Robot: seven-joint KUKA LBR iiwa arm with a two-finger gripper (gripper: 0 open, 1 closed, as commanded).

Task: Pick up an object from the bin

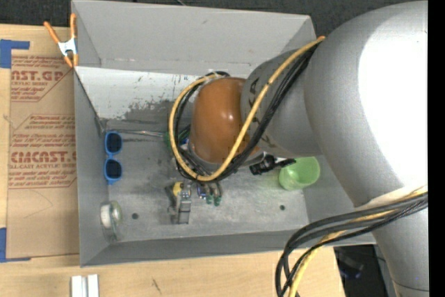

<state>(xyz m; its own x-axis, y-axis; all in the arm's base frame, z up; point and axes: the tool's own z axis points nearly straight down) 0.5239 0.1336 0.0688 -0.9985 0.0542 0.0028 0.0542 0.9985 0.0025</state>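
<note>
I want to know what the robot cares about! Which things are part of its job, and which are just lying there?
In the job:
gripper, low over the floor of the grey bin

Just lying about, untouched:
blue two-ringed thing at the left wall
green cup at the right
clear round thing in the lower left corner

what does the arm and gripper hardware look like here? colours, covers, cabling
The arm is a thick, rounded, silver-grey casing. At its wrist sits a glossy orange-brown dome cover, with yellow and black cables looped around it; more run under the arm. The gripper is small grey metal, with yellow and green bits at its base.
</note>
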